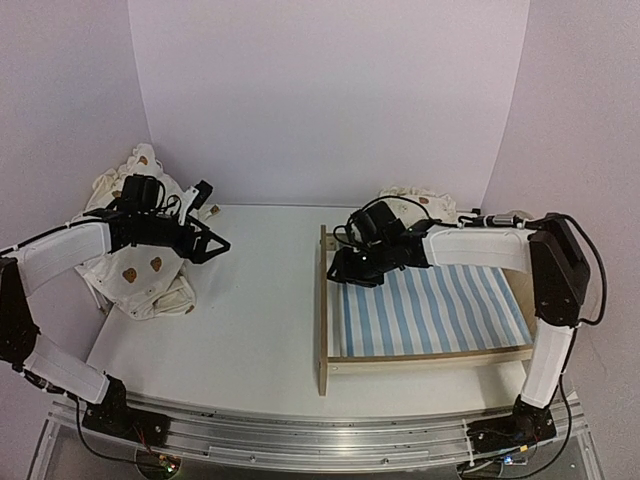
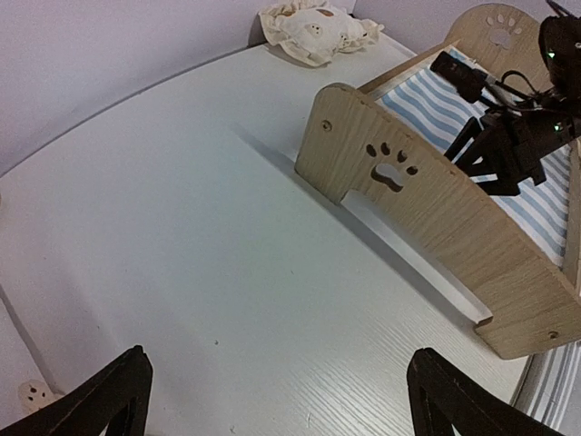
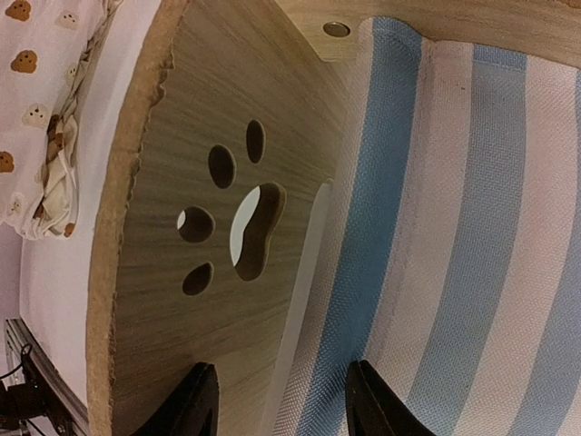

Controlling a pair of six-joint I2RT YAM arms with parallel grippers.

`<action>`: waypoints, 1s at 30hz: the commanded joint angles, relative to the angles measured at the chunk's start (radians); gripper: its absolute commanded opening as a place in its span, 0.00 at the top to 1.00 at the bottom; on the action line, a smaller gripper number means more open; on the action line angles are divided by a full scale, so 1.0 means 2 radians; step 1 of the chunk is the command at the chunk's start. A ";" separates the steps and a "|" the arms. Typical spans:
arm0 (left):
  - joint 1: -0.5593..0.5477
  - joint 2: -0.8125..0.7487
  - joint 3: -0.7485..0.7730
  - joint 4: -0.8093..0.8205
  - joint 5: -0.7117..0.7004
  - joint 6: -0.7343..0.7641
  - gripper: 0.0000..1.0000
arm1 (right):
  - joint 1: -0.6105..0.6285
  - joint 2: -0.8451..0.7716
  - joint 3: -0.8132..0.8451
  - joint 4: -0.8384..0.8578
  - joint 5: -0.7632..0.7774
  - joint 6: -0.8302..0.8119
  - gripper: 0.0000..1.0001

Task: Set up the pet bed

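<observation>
Since the pet bed (image 1: 430,312) is a light wooden frame with a striped cloth base stretched across it, I judge it stiff at the boards, soft in the middle, and light enough to skid on the smooth table (image 1: 250,300) if nudged sideways. It stands on the right half of the table, before my right arm, with no bedding on it yet. The firm places to take it are the top edges of the boards; the cloth would only sag under a pinch.

My right gripper (image 3: 283,409) hangs low just inside the left end board (image 2: 454,227), the one with the paw cutout. Its fingers are about half spread, one over the wood face and one over the stripes, with nothing caught between them that I can see. My left gripper (image 2: 286,404) is spread wide and holds nothing, above bare table just beside the cushion (image 1: 135,275).

That cushion, a cream bear-print heap at the left edge, looks limp and bulky. I would pinch a fold and expect it to drape and drag. The small matching pillow (image 2: 318,27) lies at the back by the wall, just behind the bed, soft and easy to pinch whole.

In the way, to my eye: the end board rises between cushion and base, so the cushion must go over it, and my right arm lies across the spot where it should land.
</observation>
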State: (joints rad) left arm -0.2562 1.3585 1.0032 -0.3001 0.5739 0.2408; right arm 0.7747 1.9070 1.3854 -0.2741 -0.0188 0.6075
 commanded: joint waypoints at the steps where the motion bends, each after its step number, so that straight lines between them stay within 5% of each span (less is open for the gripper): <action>1: 0.002 -0.002 0.039 -0.106 0.039 0.028 0.01 | 0.036 0.057 0.059 0.002 -0.037 0.024 0.53; 8: 0.002 -0.001 0.023 -0.065 -0.009 -0.090 0.10 | 0.075 0.139 0.183 0.003 -0.022 0.075 0.53; 21: 0.002 0.009 0.052 -0.049 -0.030 -0.094 0.12 | 0.096 0.263 0.354 0.032 0.073 0.176 0.54; 25: 0.002 0.008 0.067 -0.054 -0.042 -0.091 0.13 | 0.096 0.289 0.403 0.032 0.078 0.159 0.54; 30: 0.003 0.012 0.137 -0.090 -0.099 -0.024 0.12 | 0.096 0.225 0.362 0.038 0.100 0.057 0.46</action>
State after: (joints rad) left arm -0.2541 1.3820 1.1250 -0.4446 0.4751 0.0843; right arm 0.9600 2.4656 2.1469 -0.2244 0.1361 0.8741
